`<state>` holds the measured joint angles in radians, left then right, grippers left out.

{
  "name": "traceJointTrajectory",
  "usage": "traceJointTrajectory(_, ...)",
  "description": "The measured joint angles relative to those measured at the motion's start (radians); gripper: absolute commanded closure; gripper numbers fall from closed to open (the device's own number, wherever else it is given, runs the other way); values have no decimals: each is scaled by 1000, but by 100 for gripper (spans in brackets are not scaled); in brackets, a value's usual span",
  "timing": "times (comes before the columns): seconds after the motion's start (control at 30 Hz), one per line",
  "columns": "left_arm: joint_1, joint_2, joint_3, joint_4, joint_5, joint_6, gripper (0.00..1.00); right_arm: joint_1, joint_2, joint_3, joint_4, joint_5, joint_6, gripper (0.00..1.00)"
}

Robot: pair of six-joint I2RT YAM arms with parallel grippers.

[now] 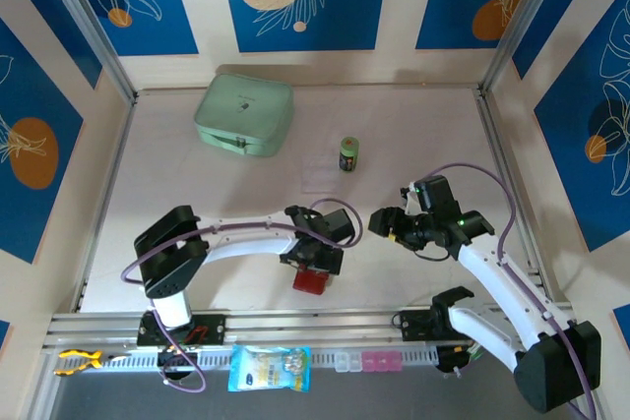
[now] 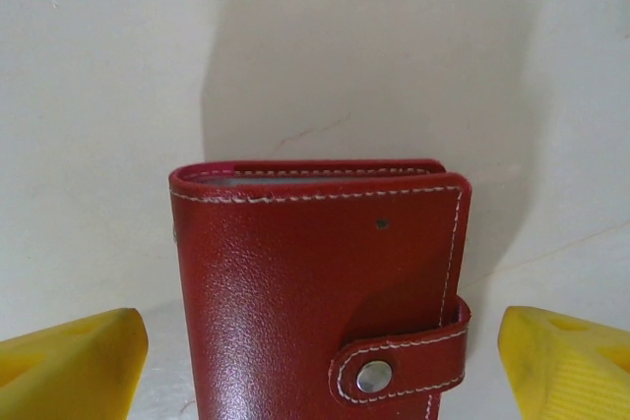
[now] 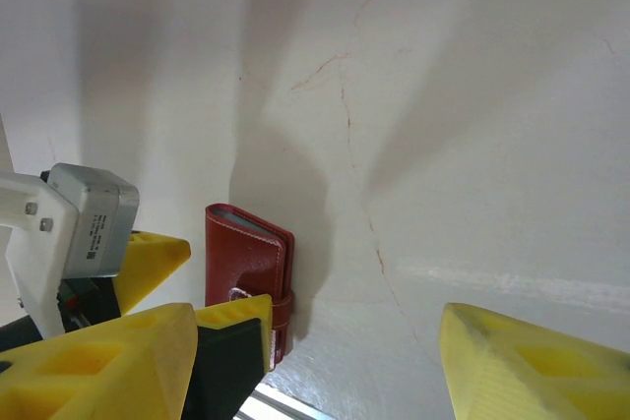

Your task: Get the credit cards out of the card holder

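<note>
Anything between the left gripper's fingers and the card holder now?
No. In the left wrist view, bare table shows on each side between the yellow fingers and the closed card holder.

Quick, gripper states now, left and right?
Left gripper: open, fingers either side of the card holder, not touching it.
Right gripper: open, holding nothing.

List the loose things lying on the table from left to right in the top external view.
mint-green zip case → card holder → green can
</note>
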<state>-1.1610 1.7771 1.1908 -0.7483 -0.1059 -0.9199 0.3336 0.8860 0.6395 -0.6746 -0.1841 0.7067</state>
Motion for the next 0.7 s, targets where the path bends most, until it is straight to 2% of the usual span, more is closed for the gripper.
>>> traceJointTrajectory(0.4,-19,54,-5,4,25,-23,13,-3,0,-12,0,-9,-8,33)
traceJointTrajectory(0.6,-19,73,-4,4,26,-22,18,-5,0,-13,0,-12,-8,34)
traceJointTrajectory(0.7,-19,74,-2,1,26,-19,24,-6,0,-13,0,-14,-8,34)
